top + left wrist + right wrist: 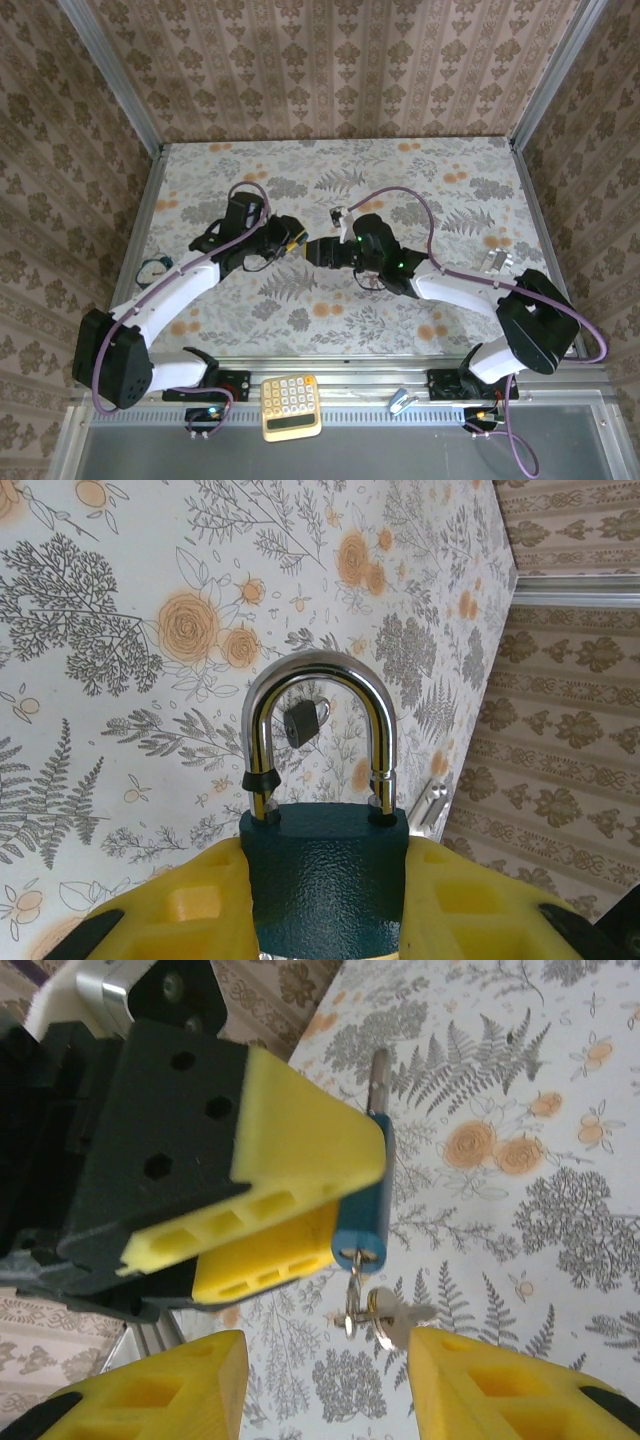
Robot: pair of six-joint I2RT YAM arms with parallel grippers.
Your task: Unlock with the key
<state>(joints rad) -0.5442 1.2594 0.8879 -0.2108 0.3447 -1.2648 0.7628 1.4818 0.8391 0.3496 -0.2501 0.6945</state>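
My left gripper (328, 865) is shut on the teal body of a padlock (330, 880), with the chrome shackle (318, 680) pointing away from the camera. Both shackle legs meet the body. In the right wrist view the padlock (362, 1195) sits between the left arm's yellow pads (300, 1130). A metal key (352, 1285) sticks out of its bottom keyhole. A ring with a second silver key (398, 1322) hangs from it. My right gripper (325, 1365) is open, one finger on each side of the key, not gripping it. From above, the two grippers (290, 240) (322, 252) meet at the table's middle.
A small dark squarish item with a metal loop (305, 723) lies on the flowered table (450, 180) beyond the shackle. A yellow calculator (292, 405) rests on the front rail. A small metal piece (495, 260) lies at the right, and a small ring-like thing (152, 268) lies at the left edge.
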